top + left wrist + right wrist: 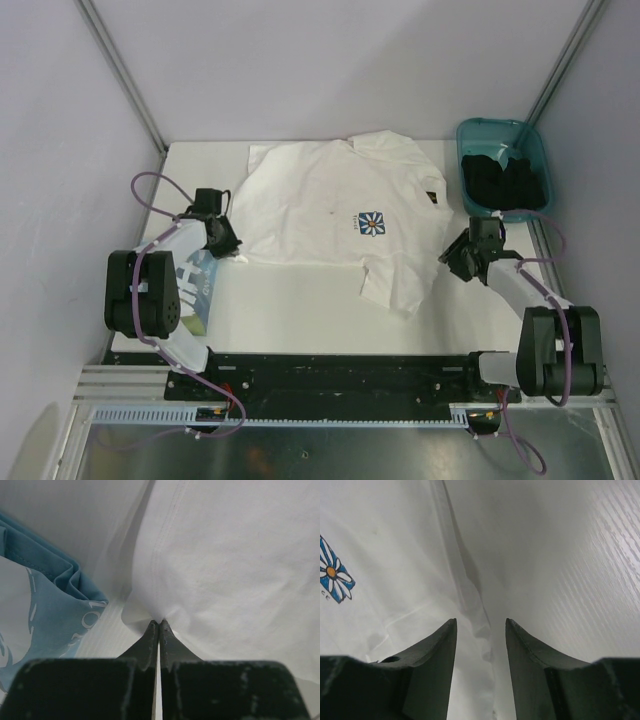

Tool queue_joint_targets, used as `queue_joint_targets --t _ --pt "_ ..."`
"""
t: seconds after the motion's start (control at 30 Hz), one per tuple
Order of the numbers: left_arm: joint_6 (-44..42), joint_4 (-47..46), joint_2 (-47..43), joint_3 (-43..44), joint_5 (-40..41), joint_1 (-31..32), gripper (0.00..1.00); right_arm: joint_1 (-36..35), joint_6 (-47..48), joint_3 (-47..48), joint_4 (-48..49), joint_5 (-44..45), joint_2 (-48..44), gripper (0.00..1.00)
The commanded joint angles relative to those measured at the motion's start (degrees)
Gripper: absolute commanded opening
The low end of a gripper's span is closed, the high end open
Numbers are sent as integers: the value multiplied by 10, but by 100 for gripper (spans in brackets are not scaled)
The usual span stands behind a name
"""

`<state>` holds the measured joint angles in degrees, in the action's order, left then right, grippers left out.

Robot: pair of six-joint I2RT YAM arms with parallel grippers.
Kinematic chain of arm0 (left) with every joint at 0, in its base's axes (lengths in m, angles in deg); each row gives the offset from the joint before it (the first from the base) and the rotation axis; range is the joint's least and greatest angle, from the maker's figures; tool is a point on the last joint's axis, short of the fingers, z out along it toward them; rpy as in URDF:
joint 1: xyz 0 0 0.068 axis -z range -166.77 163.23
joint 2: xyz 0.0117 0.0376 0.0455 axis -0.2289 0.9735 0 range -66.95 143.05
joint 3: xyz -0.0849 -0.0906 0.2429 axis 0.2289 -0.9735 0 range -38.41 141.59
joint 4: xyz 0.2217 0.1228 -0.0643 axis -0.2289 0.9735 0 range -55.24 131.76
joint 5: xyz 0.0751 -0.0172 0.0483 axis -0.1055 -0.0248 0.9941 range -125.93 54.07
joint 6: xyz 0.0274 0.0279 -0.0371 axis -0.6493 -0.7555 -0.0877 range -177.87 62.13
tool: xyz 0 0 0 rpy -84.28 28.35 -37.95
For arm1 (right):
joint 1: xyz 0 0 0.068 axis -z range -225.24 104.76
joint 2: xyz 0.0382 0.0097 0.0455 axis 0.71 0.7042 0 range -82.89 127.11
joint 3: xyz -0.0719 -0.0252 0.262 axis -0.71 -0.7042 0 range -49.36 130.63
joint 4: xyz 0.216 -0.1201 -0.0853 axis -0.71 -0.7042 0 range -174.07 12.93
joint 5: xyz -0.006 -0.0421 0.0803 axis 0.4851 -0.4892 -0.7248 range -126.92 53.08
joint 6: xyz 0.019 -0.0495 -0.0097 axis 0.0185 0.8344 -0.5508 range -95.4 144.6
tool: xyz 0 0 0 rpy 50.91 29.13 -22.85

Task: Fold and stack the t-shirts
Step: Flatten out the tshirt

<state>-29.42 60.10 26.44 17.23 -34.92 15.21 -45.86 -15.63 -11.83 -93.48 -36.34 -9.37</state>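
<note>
Fold step on the daisy t-shirt [330,205], lying flat on the desk [300,315]: with left end effector [159,626] clamped on its near-left corner and right end effector [480,630] apart over the right edge, likely next lower right onto cloth, close, open left.

White table [300,300], pale grey walls [330,60], metal corner posts [120,70]

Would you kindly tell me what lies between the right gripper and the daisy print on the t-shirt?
Only plain white fabric of the t-shirt: the right wrist view shows nothing else between the right gripper and the daisy print.
</note>
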Motion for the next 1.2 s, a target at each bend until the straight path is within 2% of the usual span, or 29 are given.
queue_joint_targets --t 0.0,0.27,0.37,0.43,0.6,0.67,0.77,0.83,0.9,1.07,1.17 --pt "-11 -10 -3 20 -6 0 0 -2 4 10 64 1 30 48" --pt "-25 -8 -13 17 -3 -10 0 -11 7 16 100 9 68 30" --pt "-33 -5 -17 17 -3 -15 0 -9 13 31 79 17 75 10" --pt "-39 -2 -22 19 1 -17 0 -1 22 35 57 26 69 2" --pt "-61 6 -48 19 31 -18 2 71 51 35 -8 53 37 0" --pt "-65 7 -58 15 30 -18 12 87 58 35 -17 51 35 0" --pt "-60 7 -76 3 13 -17 37 92 58 35 -14 41 43 0" --pt "-53 7 -93 -9 2 -16 45 91 56 36 -10 38 50 0" --pt "-39 9 -109 -23 -4 -17 45 90 57 36 -9 37 54 0" --pt "13 8 -144 -74 -44 -18 31 91 60 36 -12 35 55 0" --pt "27 6 -159 -95 -53 -18 27 90 62 36 -13 33 57 0"
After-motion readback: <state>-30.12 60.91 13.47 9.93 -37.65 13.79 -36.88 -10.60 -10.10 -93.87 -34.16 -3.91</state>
